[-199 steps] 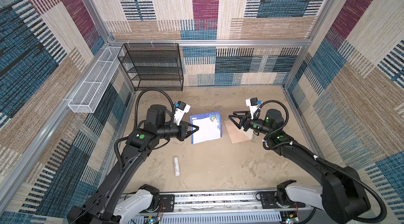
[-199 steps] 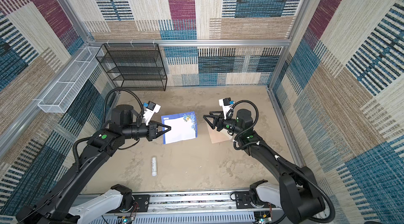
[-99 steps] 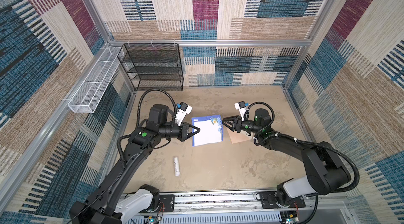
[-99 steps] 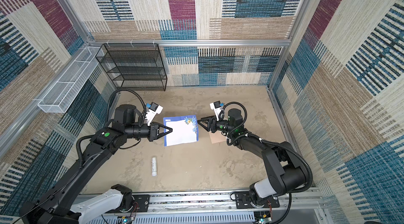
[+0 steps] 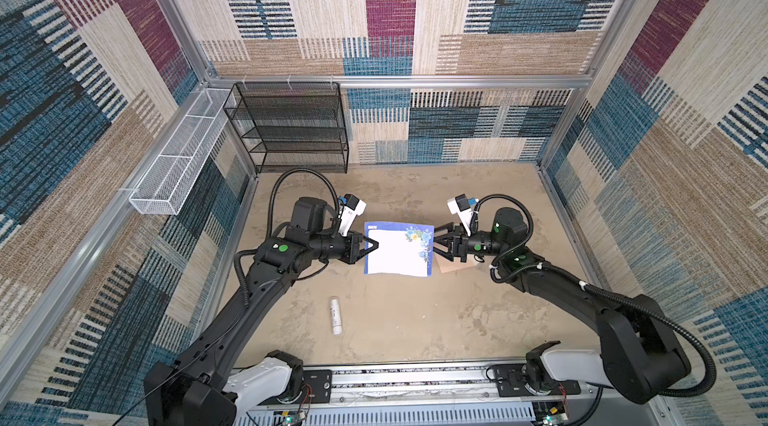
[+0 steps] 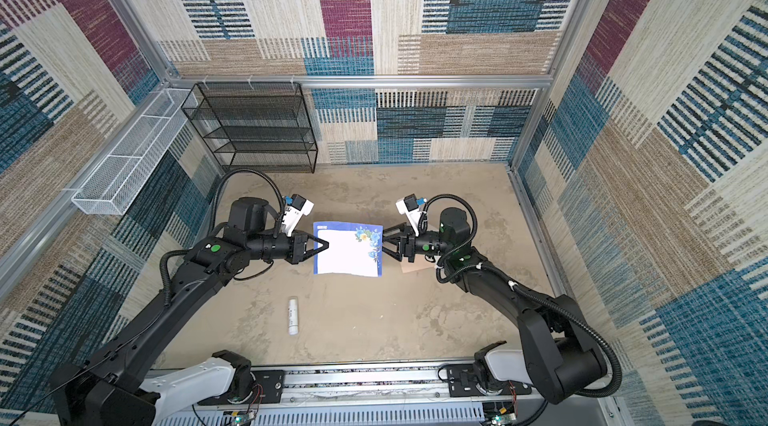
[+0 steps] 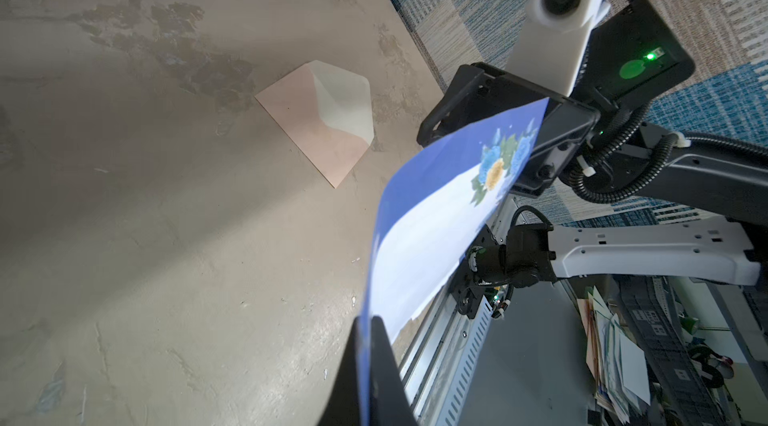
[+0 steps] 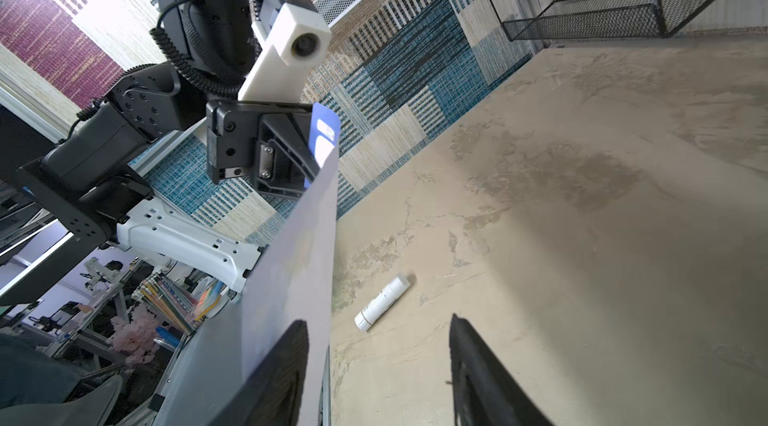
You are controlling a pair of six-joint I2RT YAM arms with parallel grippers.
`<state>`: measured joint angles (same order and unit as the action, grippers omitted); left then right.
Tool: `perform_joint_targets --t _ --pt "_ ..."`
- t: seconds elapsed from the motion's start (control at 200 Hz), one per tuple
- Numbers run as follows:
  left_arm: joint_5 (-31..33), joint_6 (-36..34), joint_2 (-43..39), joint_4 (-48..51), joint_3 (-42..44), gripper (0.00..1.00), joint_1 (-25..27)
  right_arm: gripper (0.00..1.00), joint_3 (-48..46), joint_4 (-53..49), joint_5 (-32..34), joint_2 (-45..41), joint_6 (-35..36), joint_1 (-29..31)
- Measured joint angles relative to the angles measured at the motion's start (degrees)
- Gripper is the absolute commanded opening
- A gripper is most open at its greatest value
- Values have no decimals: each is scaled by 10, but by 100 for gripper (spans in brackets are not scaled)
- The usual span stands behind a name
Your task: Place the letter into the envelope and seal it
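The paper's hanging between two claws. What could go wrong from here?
The letter is pinched along one edge only by the shut left gripper and bows in mid-air, so it may slip or crease. The right gripper, open at the opposite edge, could close askew and crumple it. The envelope lies loose beneath that arm; a low move might shove it.

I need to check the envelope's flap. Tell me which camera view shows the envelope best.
The left wrist view: the envelope lies whole and unobstructed, flap open. In both top views only a corner shows, the rest hidden by the right arm. The right wrist view misses it.
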<state>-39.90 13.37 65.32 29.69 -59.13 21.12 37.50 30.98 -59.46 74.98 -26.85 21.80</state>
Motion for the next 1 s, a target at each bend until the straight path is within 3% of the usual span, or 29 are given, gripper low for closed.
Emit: perform_joint_targets --t 0.461,1.002 --pt "5 11 -1 -45 24 0 0 76 -12 12 -31 -8 -27 16" --pt "-10 42 4 -85 46 0 0 87 31 73 -14 68 -72 73"
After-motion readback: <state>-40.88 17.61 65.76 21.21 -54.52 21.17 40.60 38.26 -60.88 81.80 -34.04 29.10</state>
